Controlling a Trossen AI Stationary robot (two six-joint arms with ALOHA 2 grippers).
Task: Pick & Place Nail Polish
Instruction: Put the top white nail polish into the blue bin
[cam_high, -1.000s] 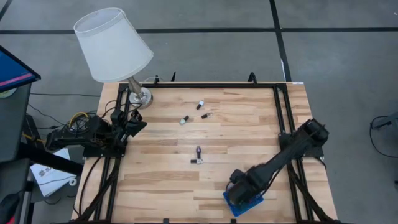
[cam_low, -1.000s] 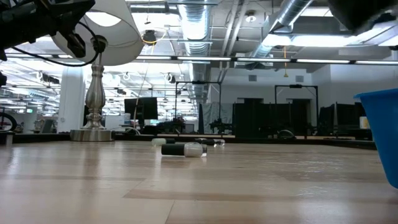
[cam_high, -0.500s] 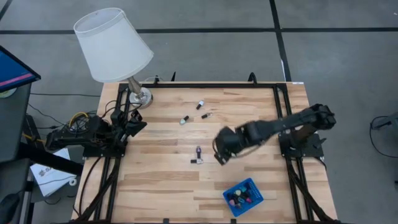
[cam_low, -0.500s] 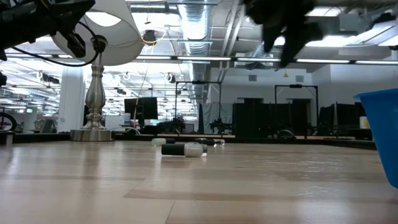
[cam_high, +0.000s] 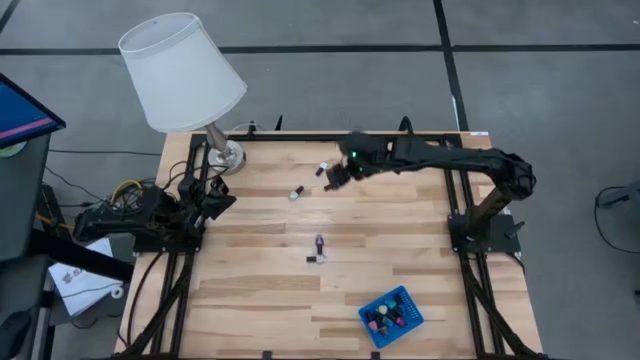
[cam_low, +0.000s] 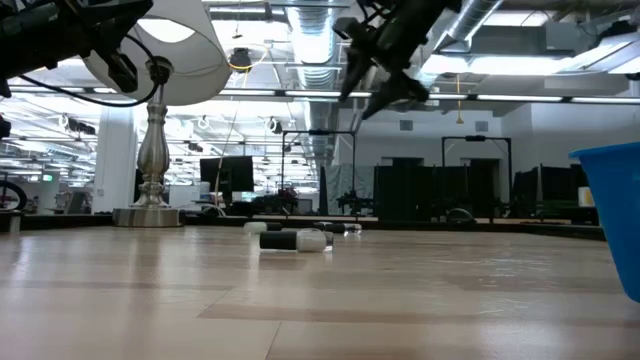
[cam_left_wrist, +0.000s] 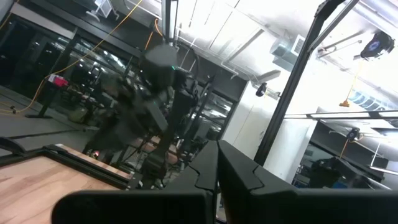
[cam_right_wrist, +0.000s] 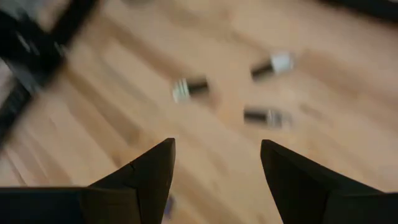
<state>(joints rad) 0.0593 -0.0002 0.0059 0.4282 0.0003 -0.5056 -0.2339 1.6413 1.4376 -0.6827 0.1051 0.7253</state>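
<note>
Loose nail polish bottles (cam_high: 318, 243): five on the table, three at the far side, two mid-table.
Blue tray (cam_high: 392, 316): one, near edge, several bottles inside.
Right gripper (cam_high: 337, 175): stretched over the far three, fingers apart, empty.
Left gripper (cam_high: 222, 200): parked at the left edge by the lamp (cam_high: 182, 72); shut.

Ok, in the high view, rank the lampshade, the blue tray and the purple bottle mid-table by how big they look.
1. The lampshade, by far the largest, though it stands nearer the overhead camera.
2. The blue tray.
3. The purple bottle, tiny beside both.
</note>
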